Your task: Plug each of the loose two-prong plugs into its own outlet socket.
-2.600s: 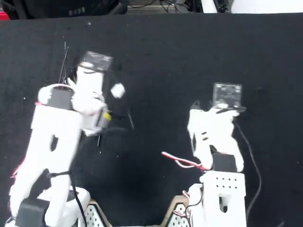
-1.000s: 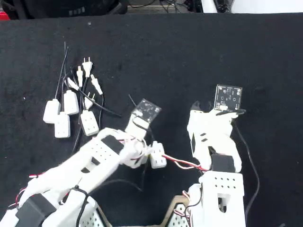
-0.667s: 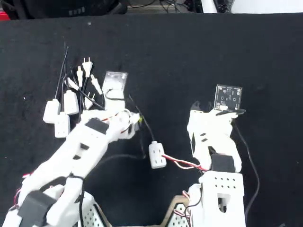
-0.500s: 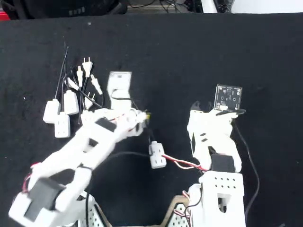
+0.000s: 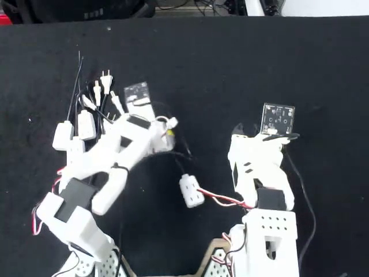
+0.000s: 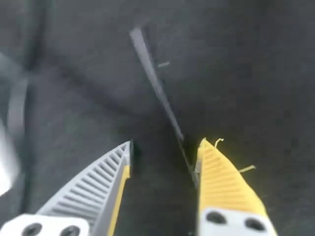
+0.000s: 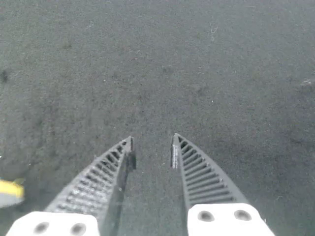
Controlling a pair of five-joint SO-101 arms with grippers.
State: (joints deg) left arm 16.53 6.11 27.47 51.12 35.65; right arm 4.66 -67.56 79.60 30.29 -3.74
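Note:
Five loose two-prong plugs (image 5: 104,77) with black cords lie at the back left. White outlet sockets (image 5: 61,136) lie beside them, partly behind my left arm. Another outlet socket (image 5: 191,190) lies alone near the table's middle front, its black cord (image 5: 180,151) running back toward my left gripper (image 5: 169,127). That left gripper (image 6: 165,147) is open, hovering over the cloth with the thin black cord (image 6: 156,91) passing between its grey and yellow fingers. My right gripper (image 7: 151,145) is open over bare cloth and holds nothing; it sits right of centre (image 5: 239,129).
The black cloth (image 5: 230,63) covers the whole table, with free room at the back and the right. A red and white wire (image 5: 222,199) runs from the lone socket's side to the right arm's base. Both arm bases stand at the front edge.
My left gripper let go of the lone socket at the middle front, then swung back and to the left over its cord. The right arm has stayed still.

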